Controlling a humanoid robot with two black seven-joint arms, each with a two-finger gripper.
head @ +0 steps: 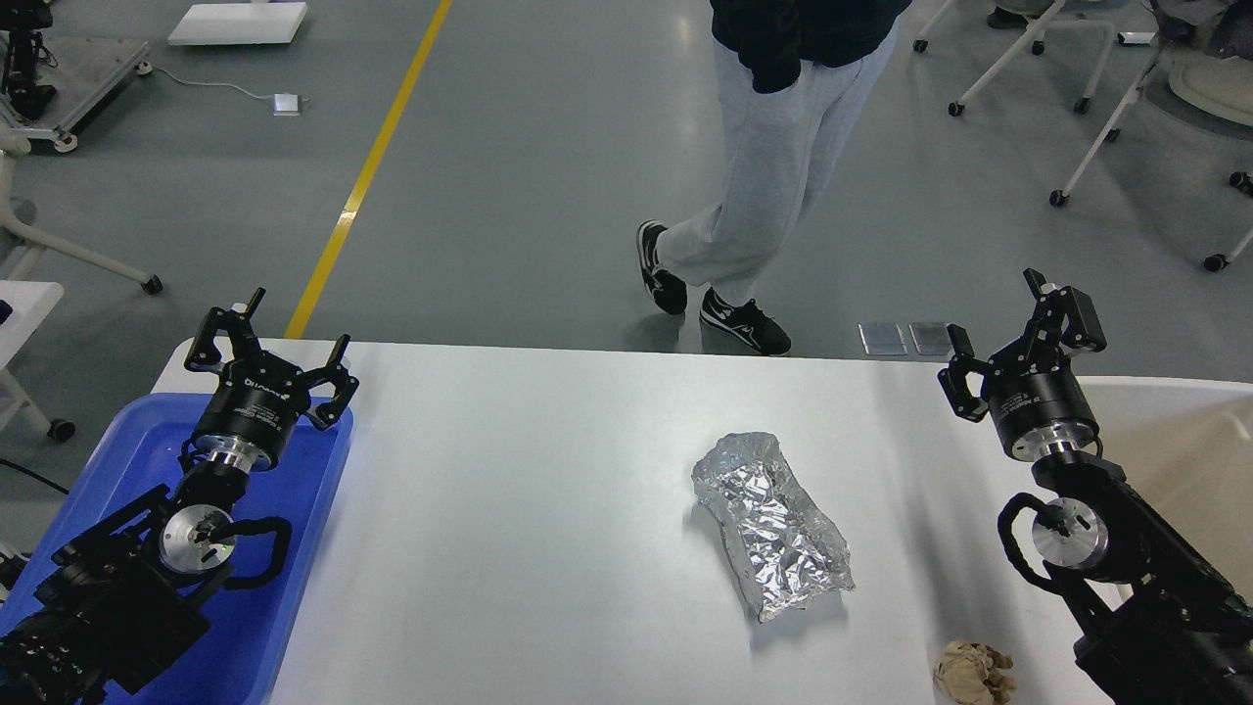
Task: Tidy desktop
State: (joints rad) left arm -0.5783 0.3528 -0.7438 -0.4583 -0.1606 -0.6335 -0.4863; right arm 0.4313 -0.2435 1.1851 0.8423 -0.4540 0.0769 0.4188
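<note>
The desktop (548,509) fills the lower middle of my view, white and smooth, with its far edge running across under a standing person (773,147) in grey trousers and black shoes.

My left gripper (269,352) hangs over the far end of the blue tray (303,548), which sits at the desktop's left side. Its 2 fingers are spread wide apart and nothing is between them. The arm behind it crosses the tray toward the lower left corner.

My right gripper (1008,333) is raised near the desktop's far right edge, just beside the beige bin (1165,441) at the right. Its fingers stand apart too, with nothing gripped.

A crumpled piece of foil (773,524) lies on the desktop right of centre, well apart from both grippers, lying lengthwise from far-left to near-right. It throws a soft shadow toward me. A small wad of brown paper (972,672) lies on the desktop near the bottom edge of the view, to the right of the foil and close to my right arm.

Beyond the desktop is grey floor with a yellow line (372,166) running diagonally at the left, 2 small metal floor plates (905,338) just past the desktop's far edge, and wheeled chair legs (1077,98) at the upper right. A white table on casters (29,313) shows at the left edge.
</note>
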